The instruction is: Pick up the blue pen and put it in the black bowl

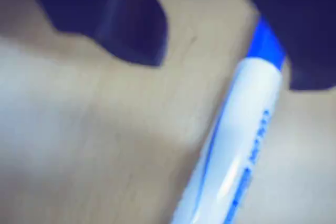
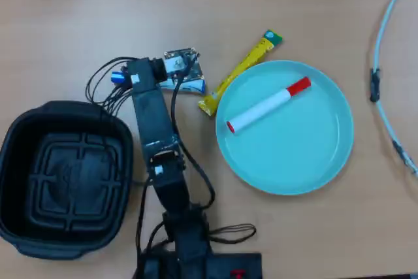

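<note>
The blue pen (image 1: 247, 129) fills the right of the blurred wrist view, white barrel running down and blue cap up against the right jaw. My gripper (image 1: 226, 66) is open, with bare table between the two dark jaws; the pen lies by the right one. In the overhead view the gripper (image 2: 134, 78) is low over the pen (image 2: 189, 85), which lies flat on the table, partly hidden under the wrist. The black bowl (image 2: 16, 161) stands empty at the lower left, just left of the arm.
A round teal plate (image 2: 313, 155) at the right holds a white marker with a red cap (image 2: 268, 104). A yellow sachet stick (image 2: 241, 70) lies between pen and plate. A pale cable (image 2: 385, 44) runs along the right edge. The arm's base (image 2: 189, 253) is at the bottom.
</note>
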